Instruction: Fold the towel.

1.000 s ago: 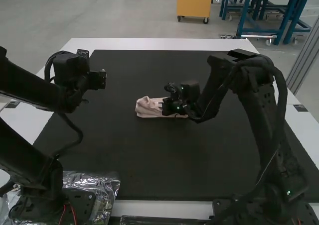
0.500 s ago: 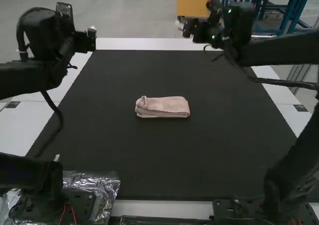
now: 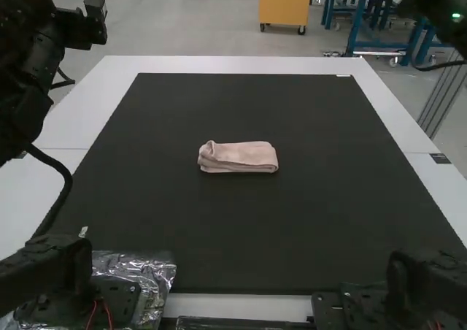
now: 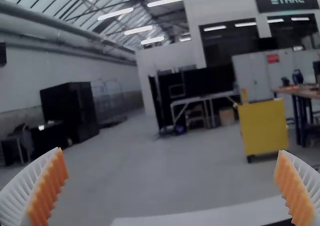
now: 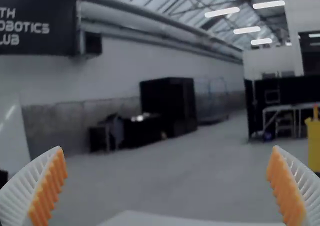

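Observation:
The pink towel (image 3: 238, 157) lies near the middle of the black mat, folded into a narrow, layered strip with a rounded fold at its left end. My left gripper (image 3: 96, 1) is raised at the upper left of the high view, well away from the towel; in the left wrist view the left gripper (image 4: 171, 186) stands open, its ribbed fingers wide apart. At the upper right corner of the high view is the raised right gripper's arm end. The right gripper (image 5: 167, 183) is open in the right wrist view, nothing between its orange pads.
A black mat (image 3: 306, 220) covers most of the white table (image 3: 233, 65). Crumpled silver plastic (image 3: 149, 271) lies by the left arm's base, and a dark bar (image 3: 241, 323) runs along the near edge.
The right gripper was over the towel's right part; it has risen away, past the far side, to the upper right. The left arm has moved up and leftward. The towel lies uncovered.

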`<control>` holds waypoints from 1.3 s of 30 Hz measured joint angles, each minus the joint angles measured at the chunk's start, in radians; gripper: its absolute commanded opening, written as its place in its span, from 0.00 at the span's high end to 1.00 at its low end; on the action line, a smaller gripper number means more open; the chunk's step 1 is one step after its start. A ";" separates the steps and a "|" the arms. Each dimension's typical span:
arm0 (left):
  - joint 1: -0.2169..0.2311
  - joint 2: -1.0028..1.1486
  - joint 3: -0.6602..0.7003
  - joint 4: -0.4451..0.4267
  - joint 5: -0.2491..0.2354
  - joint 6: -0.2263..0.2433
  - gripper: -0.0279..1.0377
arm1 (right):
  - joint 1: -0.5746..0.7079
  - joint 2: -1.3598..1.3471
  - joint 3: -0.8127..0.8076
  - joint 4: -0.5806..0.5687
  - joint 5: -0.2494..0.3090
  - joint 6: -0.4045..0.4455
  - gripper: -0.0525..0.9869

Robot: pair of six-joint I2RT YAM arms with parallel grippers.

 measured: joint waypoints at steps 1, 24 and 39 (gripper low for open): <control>0.000 -0.033 -0.009 -0.006 0.000 0.000 0.06 | -0.005 -0.058 -0.010 -0.019 0.014 0.000 0.07; 0.006 -0.637 -0.217 -0.108 0.000 -0.062 0.06 | -0.113 -0.595 -0.146 -0.304 0.236 -0.110 0.07; 0.006 -0.637 -0.702 0.239 0.018 -0.035 0.06 | -0.113 -0.594 -0.880 0.191 0.374 -0.357 0.07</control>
